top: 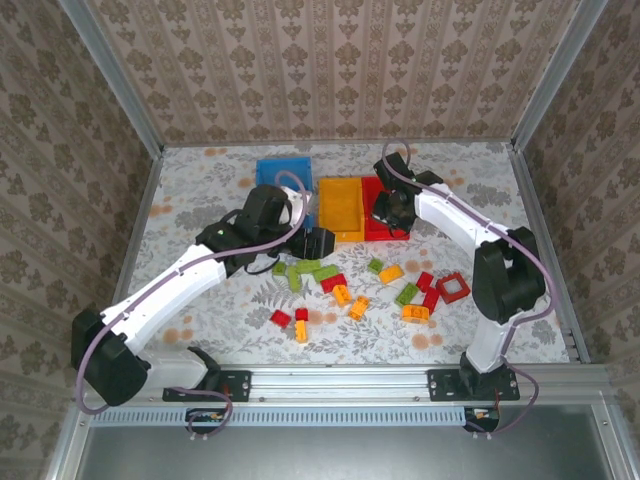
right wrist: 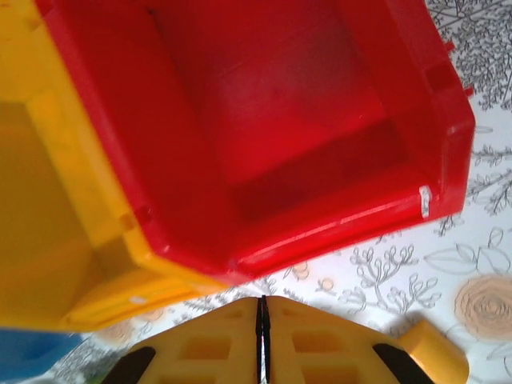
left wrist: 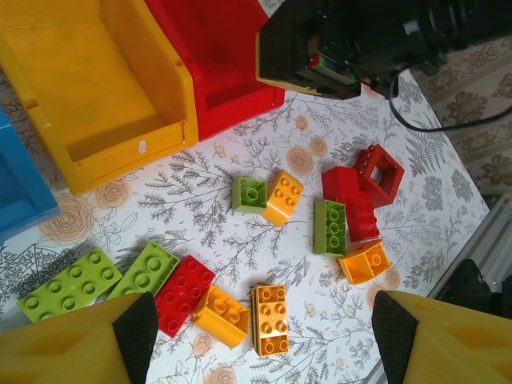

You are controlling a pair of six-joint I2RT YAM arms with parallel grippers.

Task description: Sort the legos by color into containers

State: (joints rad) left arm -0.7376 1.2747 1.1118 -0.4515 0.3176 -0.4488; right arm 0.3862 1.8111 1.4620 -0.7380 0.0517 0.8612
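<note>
Now, left hand [left wrist: 264,332]: wide open, holds nothing; hangs over loose bricks on the arm-base side of red bin [left wrist: 232,88].
right hand [right wrist: 262,336]: fingers pressed shut, nothing btwn them; hovers by red bin's near wall.
legos [top: 342,294]: scattered on table [top: 200,200], all on arm-base side of red bin.
likely pick (my guess): orange brick [left wrist: 270,320], straight under left hand, btwn its fingers [left wrist: 136,332].
long axis: points approx toward red bin, crosswise to the finger line, so pads should meet its long faces w/o a wrist turn.
nearer arm: left; right hand is up at red bin, well apart from that brick.
destination: yellow bin [left wrist: 120,152], touching red bin's left side; blue bin [left wrist: 20,200] beyond that.
risk: second orange brick [left wrist: 220,314] just beside it, touching a red brick [left wrist: 184,292]; a finger may nudge it.
</note>
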